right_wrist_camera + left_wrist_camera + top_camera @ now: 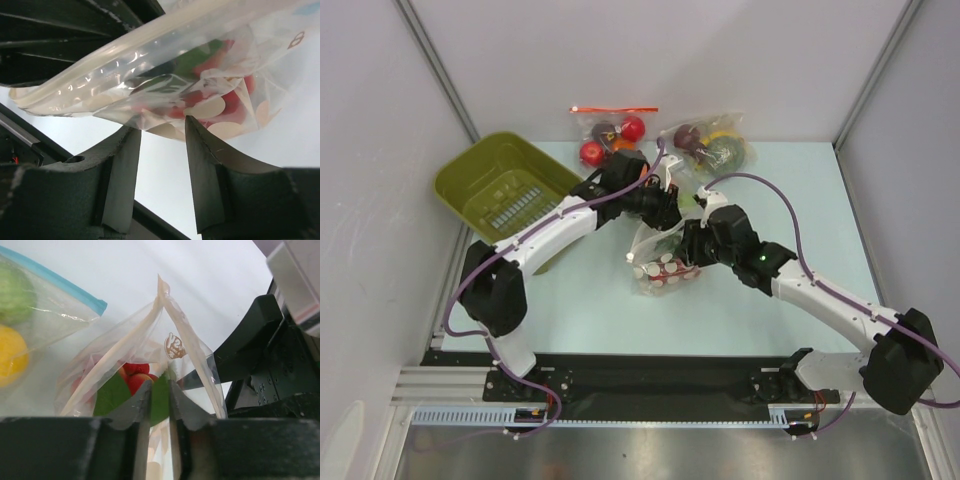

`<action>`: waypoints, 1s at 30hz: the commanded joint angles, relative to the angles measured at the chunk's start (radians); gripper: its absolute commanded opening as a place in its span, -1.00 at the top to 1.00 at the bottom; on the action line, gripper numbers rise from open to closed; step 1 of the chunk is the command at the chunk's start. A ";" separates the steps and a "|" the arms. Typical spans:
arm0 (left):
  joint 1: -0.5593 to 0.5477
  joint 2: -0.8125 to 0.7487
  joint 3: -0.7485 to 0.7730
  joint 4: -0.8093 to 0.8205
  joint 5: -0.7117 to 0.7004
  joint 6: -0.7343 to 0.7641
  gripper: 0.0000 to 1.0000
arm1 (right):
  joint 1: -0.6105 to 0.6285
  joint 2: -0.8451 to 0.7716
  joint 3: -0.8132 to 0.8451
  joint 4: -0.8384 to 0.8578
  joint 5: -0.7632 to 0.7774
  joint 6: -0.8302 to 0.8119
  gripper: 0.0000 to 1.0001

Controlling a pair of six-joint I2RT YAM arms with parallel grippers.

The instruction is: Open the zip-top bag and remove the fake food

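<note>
The zip-top bag lies mid-table, clear with whitish round marks. The fake food, small red pieces with green ones, is inside. My left gripper is at the bag's far end. In the left wrist view its jaws are nearly closed, holding nothing, with red and green pieces behind. My right gripper is at the bag's right side. In the right wrist view it is open, and the bag with its food hangs just past the fingertips.
An olive-green basket stands at the left. A clear bag with a red zip strip and another bag of round fruit lie at the back. A blue-zipped fruit bag shows in the left wrist view. Walls enclose the table.
</note>
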State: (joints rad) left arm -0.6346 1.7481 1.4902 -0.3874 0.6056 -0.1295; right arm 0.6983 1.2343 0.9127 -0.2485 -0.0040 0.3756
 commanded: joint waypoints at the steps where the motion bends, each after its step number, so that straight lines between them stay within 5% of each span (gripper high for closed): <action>1: -0.007 -0.041 0.048 0.001 -0.003 0.016 0.39 | 0.004 -0.033 -0.011 0.026 0.042 0.014 0.10; 4: -0.005 -0.073 0.048 -0.051 -0.049 0.033 -0.09 | 0.001 -0.047 -0.020 0.006 0.048 0.009 0.10; 18: 0.053 -0.341 -0.090 -0.171 -0.503 -0.064 -0.47 | -0.019 -0.104 -0.018 -0.078 0.029 0.002 0.08; 30: 0.061 -0.259 -0.249 -0.139 -0.241 -0.079 -0.53 | -0.016 -0.131 0.006 -0.120 0.029 0.005 0.05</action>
State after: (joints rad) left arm -0.5781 1.4723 1.2335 -0.5644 0.2802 -0.1917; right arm 0.6834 1.1473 0.8875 -0.3473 0.0185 0.3813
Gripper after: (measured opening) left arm 0.767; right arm 0.469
